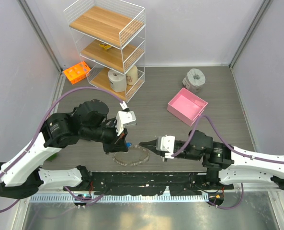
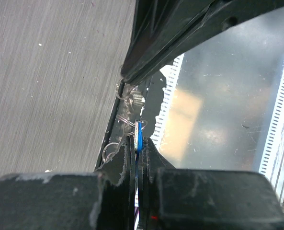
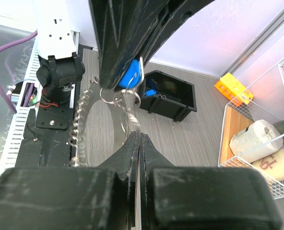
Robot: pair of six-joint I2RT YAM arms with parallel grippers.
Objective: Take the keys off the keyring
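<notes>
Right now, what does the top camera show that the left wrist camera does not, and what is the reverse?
Only the top view shows the wire shelf, the pink box, the grey roll and the whole ring of keys. Only the left wrist view shows the small wire loops beside the blue key, and that the key sits edge-on between the fingers. Both show the blue key and the left gripper shut on it.
</notes>
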